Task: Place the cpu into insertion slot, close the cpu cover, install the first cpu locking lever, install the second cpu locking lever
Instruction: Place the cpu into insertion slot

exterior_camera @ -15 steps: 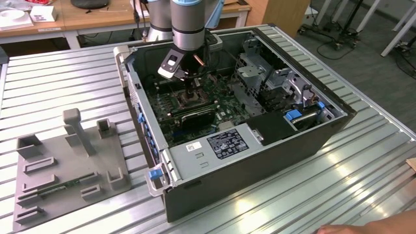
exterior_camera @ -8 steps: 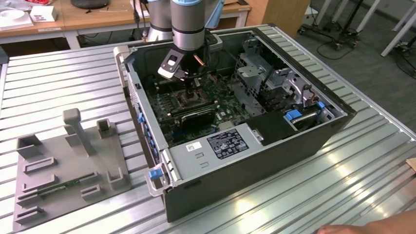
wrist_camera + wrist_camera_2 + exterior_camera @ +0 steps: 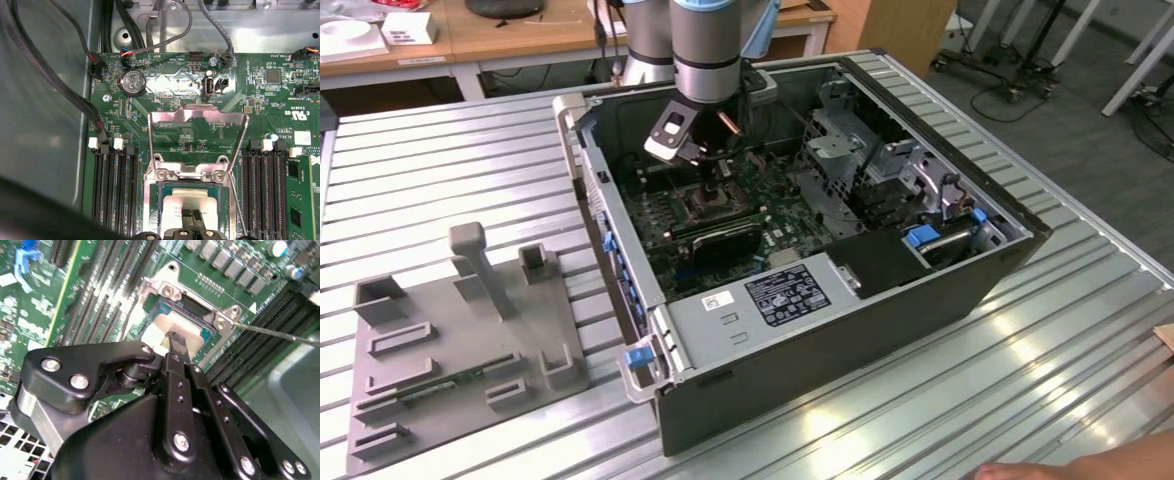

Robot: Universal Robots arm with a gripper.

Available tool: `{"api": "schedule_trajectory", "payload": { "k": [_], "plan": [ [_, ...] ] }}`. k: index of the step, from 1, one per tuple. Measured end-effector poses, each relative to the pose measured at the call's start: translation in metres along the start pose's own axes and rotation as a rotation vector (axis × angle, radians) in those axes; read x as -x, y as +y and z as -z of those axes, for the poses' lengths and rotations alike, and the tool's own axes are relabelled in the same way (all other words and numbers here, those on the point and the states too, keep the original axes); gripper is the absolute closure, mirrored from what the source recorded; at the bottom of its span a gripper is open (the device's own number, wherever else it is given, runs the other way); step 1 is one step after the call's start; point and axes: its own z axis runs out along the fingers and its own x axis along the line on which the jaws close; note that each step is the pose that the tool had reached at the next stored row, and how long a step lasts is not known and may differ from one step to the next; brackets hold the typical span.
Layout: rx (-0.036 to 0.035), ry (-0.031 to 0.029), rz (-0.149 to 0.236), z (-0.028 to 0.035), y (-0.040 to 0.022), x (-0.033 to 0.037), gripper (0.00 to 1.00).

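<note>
While the exterior view takes in the whole open computer case [image 3: 854,330] on the slatted metal counter [image 3: 454,160], with the arm reaching down into it, a grey fixture [image 3: 454,340] toward that view's left and a person's hand [image 3: 1107,465] at its lower edge, both wrist views sit close over the green motherboard [image 3: 165,90]. There the cpu [image 3: 175,207] lies flat inside the insertion slot [image 3: 150,200], its pale silvery-grey top framed by the slot's dark inner edge and bright metal rim.

The pincer [image 3: 192,216] hangs directly over the chip's middle, its two thin black fingertips [image 3: 187,215] drawn narrow, side by side, gripping nothing; whether they touch the chip's top I cannot tell.

The first wrist view shows the cpu cover [image 3: 152,135] standing raised on its hinge at the far side of the slot, a thin shiny frame with the board visible through its cut-out, plus a round coin battery [image 3: 133,82] and black memory slots [image 3: 112,185] flanking the socket. The second wrist view shows a thin wire locking lever [image 3: 272,332] angling away from the slot's corner, unlatched.
</note>
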Motion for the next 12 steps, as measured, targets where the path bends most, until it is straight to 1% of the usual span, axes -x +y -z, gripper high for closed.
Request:
{"api": "schedule_trajectory", "payload": {
  "k": [2, 9, 12],
  "plan": [
    [-0.0015, -0.0022, 0.0, 0.0042, 0.0, 0.0005, 0.9],
    [-0.0016, -0.0024, 0.0, 0.019, 0.0008, 0.0007, 0.9],
    [-0.0013, -0.0021, 0.0, 0.0197, 0.0009, 0.0007, 0.9]
  ]
}}
